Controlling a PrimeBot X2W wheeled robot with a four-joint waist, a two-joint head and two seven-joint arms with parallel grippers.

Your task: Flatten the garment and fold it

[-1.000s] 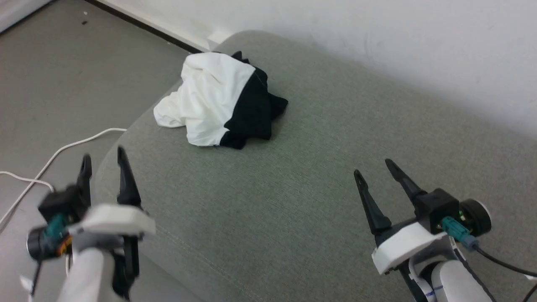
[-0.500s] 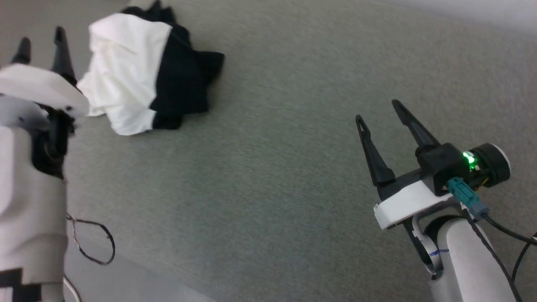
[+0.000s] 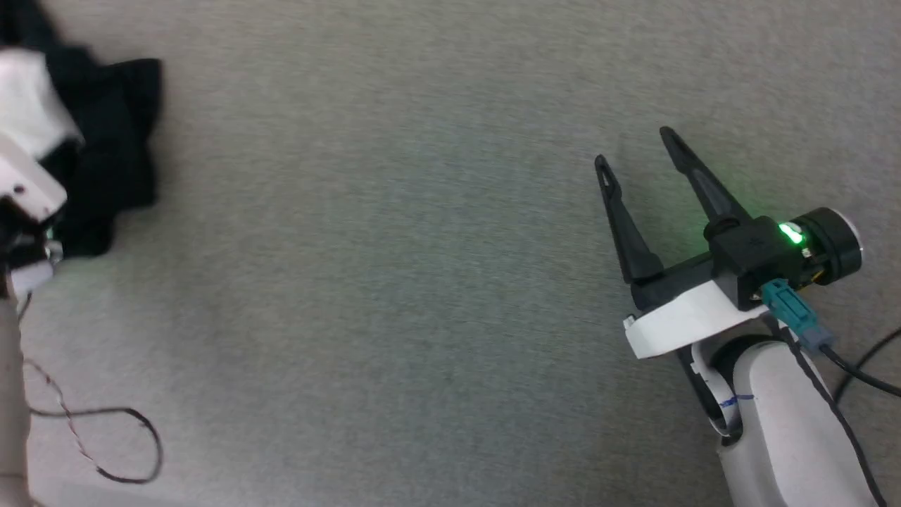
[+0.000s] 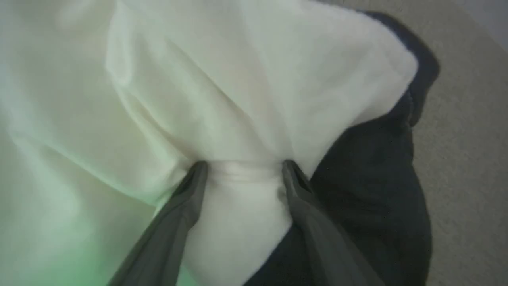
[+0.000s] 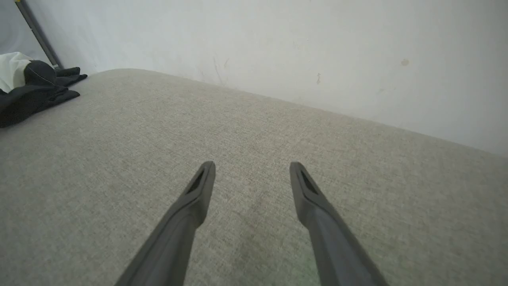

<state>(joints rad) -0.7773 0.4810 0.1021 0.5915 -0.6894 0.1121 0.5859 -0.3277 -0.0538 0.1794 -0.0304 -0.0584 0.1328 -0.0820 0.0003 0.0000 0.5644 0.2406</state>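
Left pincer (image 4: 243, 165) is open: both dark fingers (image 4: 186, 206) are spread, tips pushed into the garment (image 4: 238, 79). A bunched fold of white cloth sits between the two fingers and touches both, but I don't see it clamped. White body fabric spreads ahead of the tips and off to the left side of the left wrist view. The black part (image 4: 377, 190) lies just beside the other finger, on that view's right, with the grey cushion (image 4: 468, 159) past it.

In the head view my left arm's pale housing (image 3: 28, 190) sits at the garment's (image 3: 105, 141) near edge, overlapping the white part. A thin dark wire (image 3: 105, 451) loops below it.

Right pincer (image 3: 633, 148) is open too, fingers wide, with bare cushion (image 3: 394, 282) showing between them. The tips don't touch the fabric. A green light (image 3: 792, 234) is lit on its wrist.

From the right pincer (image 5: 252, 167) the garment (image 5: 31, 91) is well apart, far ahead and to its left. It lies crumpled near the cushion's end by the pale wall (image 5: 278, 47), mostly black from there, with a bit of white on top.
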